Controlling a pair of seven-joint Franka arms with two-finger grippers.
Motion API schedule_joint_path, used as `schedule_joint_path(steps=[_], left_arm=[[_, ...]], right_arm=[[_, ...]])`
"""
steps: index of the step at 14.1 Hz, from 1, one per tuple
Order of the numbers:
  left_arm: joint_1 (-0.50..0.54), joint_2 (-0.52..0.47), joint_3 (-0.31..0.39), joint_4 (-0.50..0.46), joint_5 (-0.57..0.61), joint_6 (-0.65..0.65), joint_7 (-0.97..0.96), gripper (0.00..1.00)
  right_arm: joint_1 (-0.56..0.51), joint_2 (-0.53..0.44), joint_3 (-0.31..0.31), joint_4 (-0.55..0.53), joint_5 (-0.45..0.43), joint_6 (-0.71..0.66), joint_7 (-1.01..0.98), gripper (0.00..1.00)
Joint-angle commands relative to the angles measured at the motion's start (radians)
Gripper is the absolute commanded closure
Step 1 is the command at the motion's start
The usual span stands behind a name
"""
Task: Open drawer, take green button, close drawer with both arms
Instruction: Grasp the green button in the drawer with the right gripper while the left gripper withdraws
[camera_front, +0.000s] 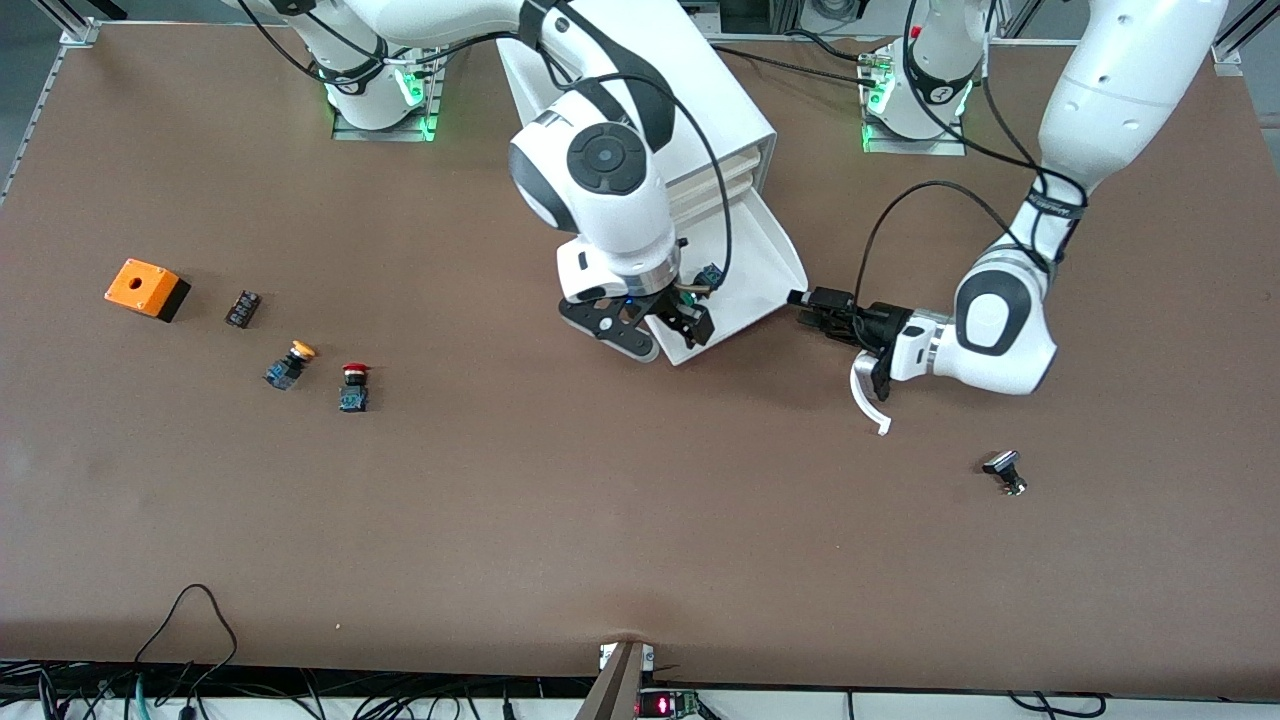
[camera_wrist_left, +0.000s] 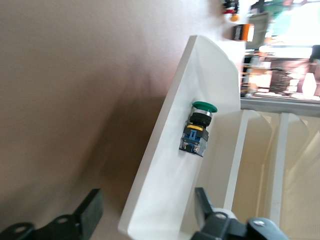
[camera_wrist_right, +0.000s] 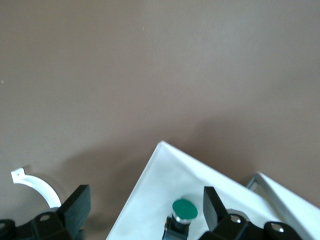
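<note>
One green button (camera_wrist_left: 198, 131) lying on its side in the one pulled-out drawer (camera_front: 765, 262), between the right gripper's (camera_front: 668, 318) open fingers; left gripper (camera_front: 815, 308) spread wide too.

Drawer (camera_front: 770, 262) pulled out of cabinet (camera_front: 700, 90) at bench's robot-side edge, button (camera_wrist_left: 198, 128) lying in it. Right gripper (camera_front: 650, 325) over drawer's front corner; left gripper (camera_front: 815, 305) open, beside drawer toward left arm's end.

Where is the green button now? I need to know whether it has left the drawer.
The green button lies inside the pulled-out drawer, under the open right gripper; the open left gripper straddles the drawer's corner toward the left arm's end.
</note>
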Motion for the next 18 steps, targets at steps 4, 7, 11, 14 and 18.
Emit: schedule_joint_path(steps=[4,7,11,14,18], left_arm=[[0.008,-0.207,0.004,0.152,0.481,-0.091,-0.411,0.00],[0.010,-0.209,0.004,0.377,0.755,-0.248,-0.515,0.00],[-0.033,-0.191,-0.011,0.623,0.995,-0.439,-0.542,0.00],[-0.033,-0.174,-0.008,0.700,0.991,-0.447,-0.548,0.00],[-0.024,-0.175,-0.013,0.693,0.960,-0.412,-0.699,0.00]], right_arm=[[0.113,0.092,-0.026,0.044,-0.051,0.007,0.157,0.00],[0.132,0.118,-0.019,0.044,-0.046,0.018,0.209,0.00],[0.158,0.155,-0.016,0.043,-0.039,0.014,0.264,0.00],[0.158,0.173,-0.013,0.043,-0.014,0.007,0.272,0.00],[0.158,0.190,-0.011,0.041,-0.007,0.012,0.272,0.10]])
